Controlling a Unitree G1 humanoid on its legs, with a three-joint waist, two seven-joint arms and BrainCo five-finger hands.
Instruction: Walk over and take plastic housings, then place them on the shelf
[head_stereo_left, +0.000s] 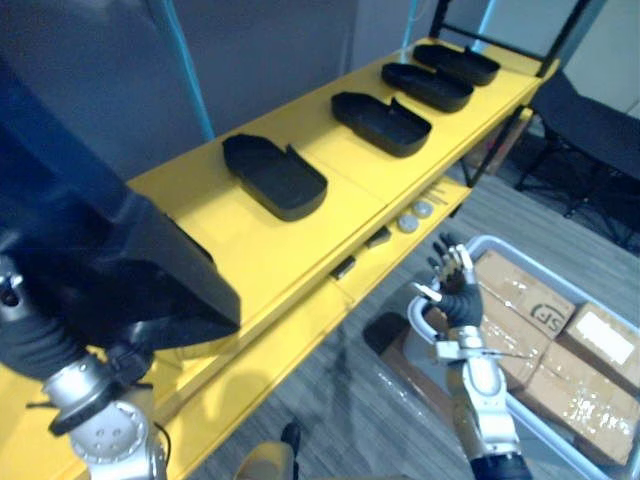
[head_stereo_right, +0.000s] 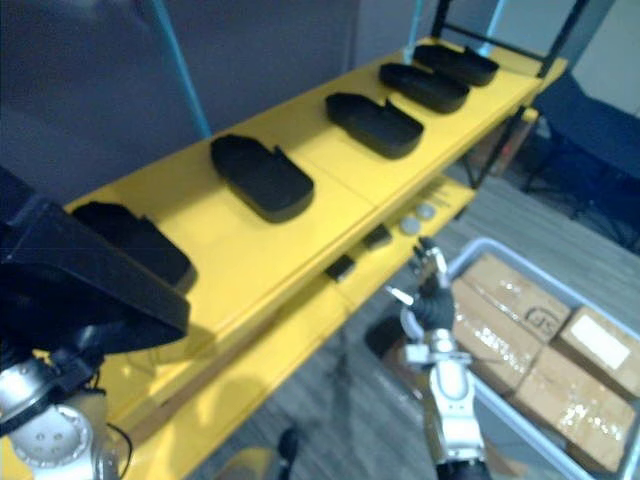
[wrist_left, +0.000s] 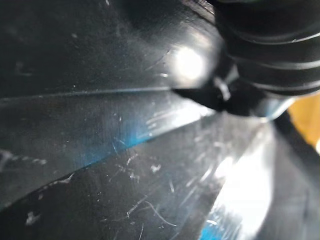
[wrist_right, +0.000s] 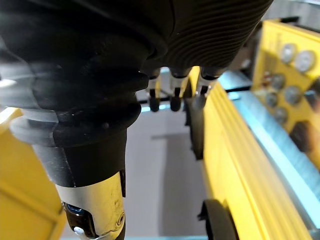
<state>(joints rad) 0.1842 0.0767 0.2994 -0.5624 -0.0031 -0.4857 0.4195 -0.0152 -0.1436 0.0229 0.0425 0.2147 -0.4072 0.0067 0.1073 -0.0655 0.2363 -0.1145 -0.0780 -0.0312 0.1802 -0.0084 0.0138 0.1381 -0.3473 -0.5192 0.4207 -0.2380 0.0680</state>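
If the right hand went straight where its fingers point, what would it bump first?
The right hand would probably meet the lower yellow shelf first, near the round silver discs; depth is unclear.

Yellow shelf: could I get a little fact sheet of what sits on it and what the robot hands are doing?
Shelf: yellow shelf, long, with a lower level
On top: black housings in a row, spaced apart, open side up
Left robot hand: against a large black housing over the shelf's near end
Right robot hand: open, empty, beside the lower level
Floor: grey crate of cardboard boxes
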